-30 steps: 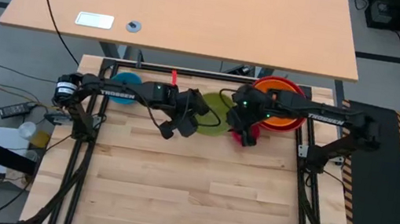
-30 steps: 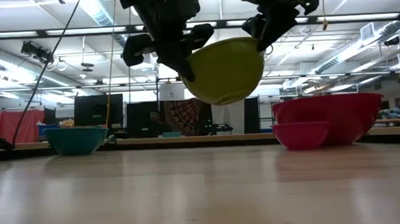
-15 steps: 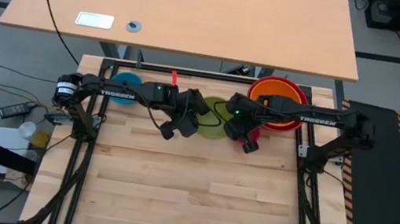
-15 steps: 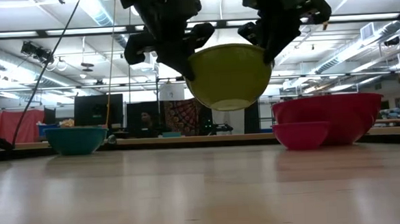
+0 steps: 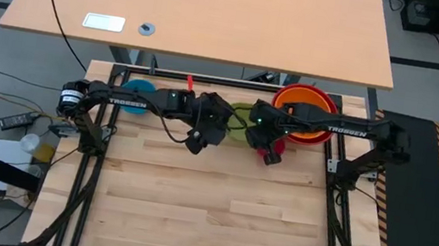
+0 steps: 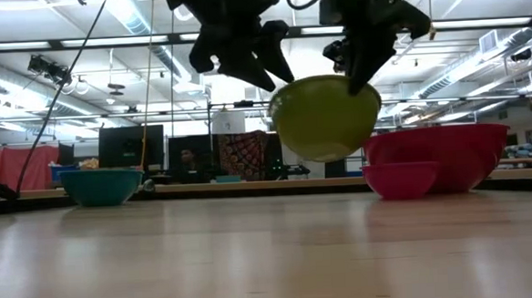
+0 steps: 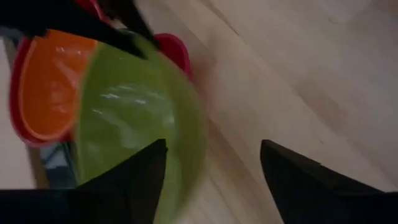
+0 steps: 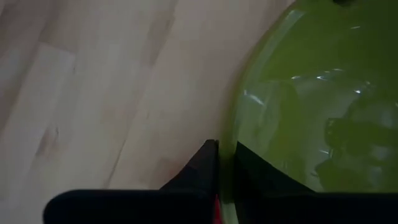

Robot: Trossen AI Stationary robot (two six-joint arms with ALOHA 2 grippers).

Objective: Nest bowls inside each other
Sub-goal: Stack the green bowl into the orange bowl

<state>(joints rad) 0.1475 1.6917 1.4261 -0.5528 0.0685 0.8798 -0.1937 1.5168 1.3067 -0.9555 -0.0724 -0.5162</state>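
Above table centre: yellow-green bowl (image 6: 325, 117), airborne, rim pinched in shut right gripper (image 6: 358, 71). Left gripper (image 6: 243, 54) spread wide, clear of bowl. Red-and-orange stack (image 5: 303, 109) just right; right arm nearer.

Yellow-green bowl (image 6: 324, 117): glossy smooth plastic showing bright highlights. Red bowl (image 6: 467, 155), magenta bowl (image 6: 401, 178) and blue bowl (image 6: 101, 186): the same glossy plastic. Orange bowl (image 5: 302, 111): smooth plastic. Desk (image 5: 206, 213): pale wood planks, smooth satin finish.
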